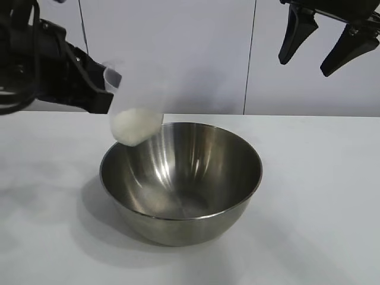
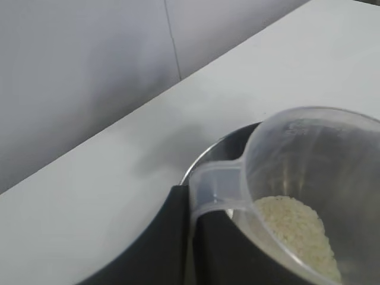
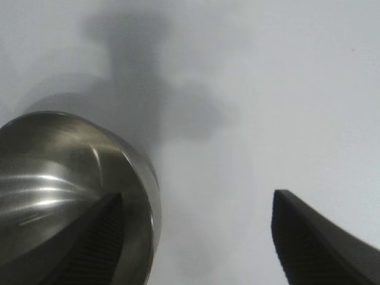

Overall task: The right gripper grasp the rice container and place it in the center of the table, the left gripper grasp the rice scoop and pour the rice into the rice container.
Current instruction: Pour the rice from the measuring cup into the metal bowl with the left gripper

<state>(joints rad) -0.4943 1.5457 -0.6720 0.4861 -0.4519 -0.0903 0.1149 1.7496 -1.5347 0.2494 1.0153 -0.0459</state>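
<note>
The rice container [image 1: 181,181], a wide shiny steel bowl, stands on the white table [image 1: 320,196] near its middle; its inside looks bare. My left gripper [image 1: 98,95] is shut on the handle of the rice scoop [image 1: 135,113], a clear plastic cup held tilted above the bowl's left rim. White rice [image 1: 133,126] lies heaped in the scoop's lower end. In the left wrist view the fingers [image 2: 172,237] pinch the scoop [image 2: 309,178] by its handle, rice [image 2: 297,231] inside, the bowl's rim [image 2: 208,154] below. My right gripper [image 1: 323,50] hangs open high at the right, empty.
A pale wall with vertical panel seams [image 1: 252,59] rises behind the table. In the right wrist view the bowl [image 3: 65,184] lies below one finger, with bare white tabletop [image 3: 237,148] between the open gripper's [image 3: 199,228] fingers.
</note>
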